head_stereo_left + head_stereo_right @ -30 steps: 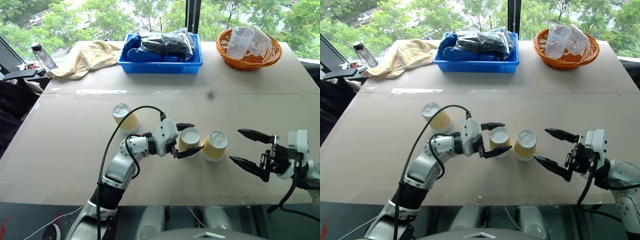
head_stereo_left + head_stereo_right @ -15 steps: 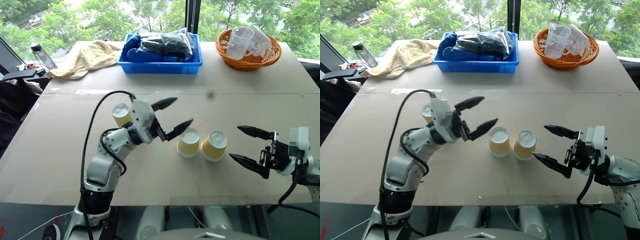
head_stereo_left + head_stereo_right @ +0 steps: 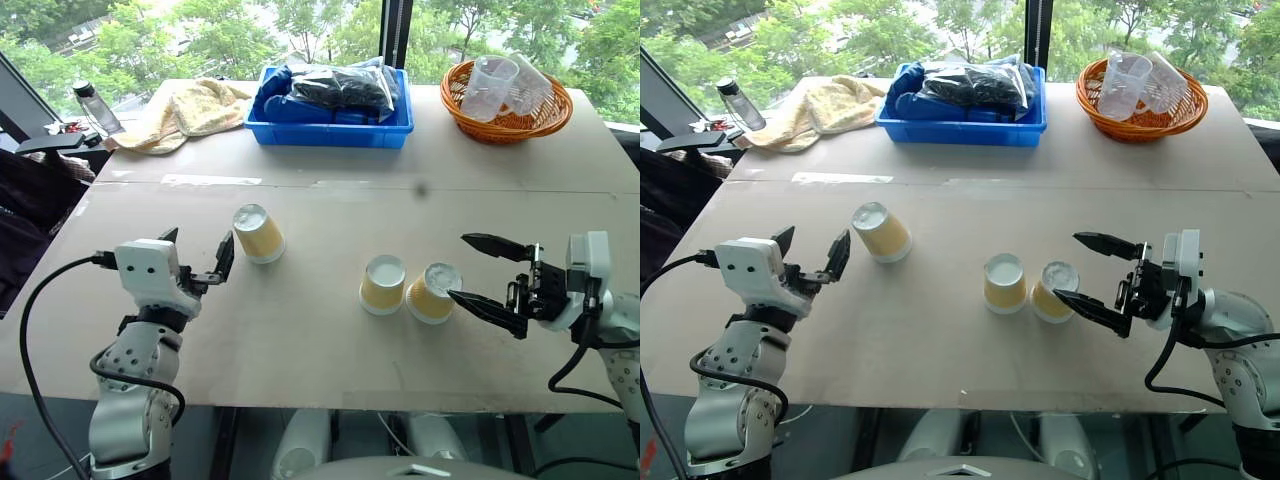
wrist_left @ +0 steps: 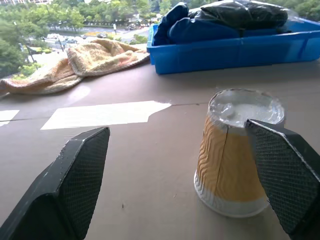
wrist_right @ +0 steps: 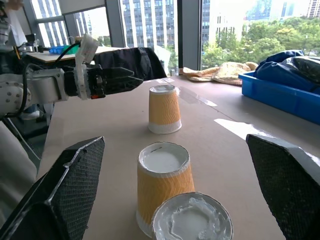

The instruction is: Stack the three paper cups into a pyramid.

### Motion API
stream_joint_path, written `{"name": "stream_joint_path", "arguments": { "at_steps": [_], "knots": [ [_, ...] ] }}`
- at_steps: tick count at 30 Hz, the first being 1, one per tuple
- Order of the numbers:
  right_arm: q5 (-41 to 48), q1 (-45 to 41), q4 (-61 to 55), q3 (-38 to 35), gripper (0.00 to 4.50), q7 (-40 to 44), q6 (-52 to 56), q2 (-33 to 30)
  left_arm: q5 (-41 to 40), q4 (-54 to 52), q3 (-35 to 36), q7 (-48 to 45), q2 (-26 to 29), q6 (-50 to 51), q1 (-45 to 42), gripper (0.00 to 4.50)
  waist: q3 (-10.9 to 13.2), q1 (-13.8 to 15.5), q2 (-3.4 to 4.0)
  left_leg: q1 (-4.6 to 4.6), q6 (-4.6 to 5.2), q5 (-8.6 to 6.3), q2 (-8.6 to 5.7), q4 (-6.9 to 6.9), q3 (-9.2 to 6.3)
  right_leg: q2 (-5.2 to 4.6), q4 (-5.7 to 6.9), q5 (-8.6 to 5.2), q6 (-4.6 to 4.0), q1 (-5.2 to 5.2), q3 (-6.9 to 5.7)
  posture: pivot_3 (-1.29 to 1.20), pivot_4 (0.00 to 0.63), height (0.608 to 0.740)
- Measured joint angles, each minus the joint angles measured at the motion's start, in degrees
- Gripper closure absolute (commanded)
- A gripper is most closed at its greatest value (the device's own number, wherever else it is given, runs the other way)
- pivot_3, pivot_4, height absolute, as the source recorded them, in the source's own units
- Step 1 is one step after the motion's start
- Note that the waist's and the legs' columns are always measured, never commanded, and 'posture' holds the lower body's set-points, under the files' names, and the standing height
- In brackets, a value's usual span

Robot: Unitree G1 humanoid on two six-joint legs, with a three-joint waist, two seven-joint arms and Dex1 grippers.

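My left gripper [image 3: 197, 265] hangs with its fingers spread apart and empty at the near left of the table [image 3: 300, 330], just beside one upside-down paper cup [image 3: 258, 233]. My right gripper [image 3: 483, 279] is also wide apart, holding nothing, just beside the other two paper cups [image 3: 383, 284] [image 3: 432, 292], which stand upside down, touching side by side. Farther off sit a blue bin [image 3: 335, 105], a towel [image 3: 190, 112] and a basket [image 3: 505, 100].

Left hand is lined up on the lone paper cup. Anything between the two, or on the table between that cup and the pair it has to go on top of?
Nothing visible. The left hand is open with the lone cup just beyond its fingers, and only bare table lies between that cup and the two cups standing side by side. The open right hand sits beside the pair, on its far side.
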Motion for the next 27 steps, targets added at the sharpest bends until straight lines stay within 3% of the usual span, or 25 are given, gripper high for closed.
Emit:
{"name": "stream_joint_path", "arguments": {
  "at_steps": [8, 27],
  "knots": [
    [-0.5, -0.2, 1.2, 0.4, 0.00, 0.2, -0.1, 0.3, 1.4, 4.8, -6.1, -4.6, 3.1, -0.6, -4.6, 0.06, 0.0, -0.5, 0.01, -0.01, 0.00, 0.00, 0.00, -0.04, 0.01, 0.00, -0.02, 0.00, 0.00, -0.01, 0.01, 0.00, 0.150, 0.740],
    [-3.0, 2.0, 1.1, 0.4, 0.00, 0.2, -2.6, 1.7, 1.5, 18.9, -7.8, -9.3, 3.1, -6.0, -13.0, 0.06, 0.0, -0.3, 0.00, -0.04, -0.02, 0.01, 0.00, -0.03, 0.00, -0.02, -0.02, 0.00, 0.00, -0.03, -0.01, 0.00, 0.150, 0.740]
  ]
}}
